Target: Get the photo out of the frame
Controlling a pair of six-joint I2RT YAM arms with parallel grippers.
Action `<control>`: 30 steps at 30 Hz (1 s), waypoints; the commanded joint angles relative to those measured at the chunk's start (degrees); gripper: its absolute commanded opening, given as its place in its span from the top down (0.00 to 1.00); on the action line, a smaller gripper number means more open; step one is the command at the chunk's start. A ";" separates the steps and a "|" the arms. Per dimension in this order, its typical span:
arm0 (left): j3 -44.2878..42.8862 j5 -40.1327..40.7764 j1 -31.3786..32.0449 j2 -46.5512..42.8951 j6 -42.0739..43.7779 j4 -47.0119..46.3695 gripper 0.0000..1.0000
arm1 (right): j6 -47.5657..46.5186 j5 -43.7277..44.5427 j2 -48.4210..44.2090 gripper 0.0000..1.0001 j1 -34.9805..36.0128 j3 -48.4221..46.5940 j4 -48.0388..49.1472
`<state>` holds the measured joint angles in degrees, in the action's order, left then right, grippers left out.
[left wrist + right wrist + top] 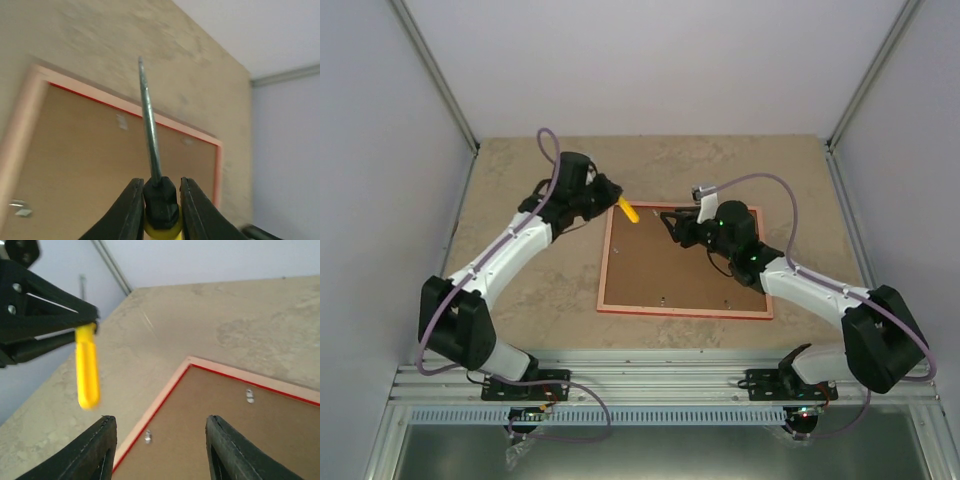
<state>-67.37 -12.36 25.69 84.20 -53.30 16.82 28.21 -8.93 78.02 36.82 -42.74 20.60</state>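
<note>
The frame point(685, 311) lies face down on the worktop point(520, 200) with the backing board point(670, 270) seated in it. The photo is hidden beneath the board, so it is not yet out. The left tool point(160, 182) is clamped on a screwdriver point(150, 130) at its black collar. The right tool point(160, 425) hovers over the frame's corner, jaws apart and empty. Judged step: releasing the backing. Next move: put the screwdriver down on the worktop.
</note>
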 commanded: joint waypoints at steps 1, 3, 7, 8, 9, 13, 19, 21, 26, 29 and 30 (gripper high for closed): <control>-3.89 8.90 -5.73 2.11 13.17 16.19 1.00 | -3.17 -1.36 -1.75 0.47 -2.78 -1.61 -6.83; -4.34 11.82 -7.78 3.14 16.96 19.34 1.00 | -4.06 -1.13 -2.20 0.44 -4.01 -1.51 -8.67; -4.81 17.33 -11.54 6.40 22.65 24.13 1.00 | -5.80 -0.93 -2.78 0.36 -6.32 -1.18 -11.61; -4.86 18.19 -12.53 7.76 23.73 24.69 1.00 | -6.16 -0.84 -2.78 0.33 -6.91 -1.20 -12.34; -4.98 19.00 -13.62 8.99 24.71 25.16 1.00 | -6.30 -0.61 -2.79 0.30 -7.39 -1.25 -13.18; -6.67 21.72 -17.32 13.87 27.68 26.76 1.00 | -7.28 -0.14 -2.69 0.21 -9.55 -1.12 -15.29; -11.42 24.41 -21.85 22.13 30.59 28.91 0.99 | -8.82 1.39 -2.44 0.11 -10.62 -1.48 -17.56; -12.71 23.74 -23.86 24.59 31.40 29.43 0.97 | -9.13 2.88 -2.31 0.11 -10.63 -1.66 -18.58; -14.61 24.12 -27.44 30.11 32.40 29.67 0.94 | -9.37 5.07 -2.17 0.10 -10.71 -1.71 -19.87; -15.59 24.18 -28.54 32.58 32.81 29.53 0.92 | -9.45 5.59 -2.19 0.09 -10.73 -1.94 -20.07; -15.78 24.07 -28.65 33.17 32.96 29.22 0.91 | -9.48 5.89 -2.25 0.09 -10.75 -1.99 -20.07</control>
<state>-81.17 10.63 -1.91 115.13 -22.20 45.10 19.70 -5.32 76.31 26.41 -43.11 1.30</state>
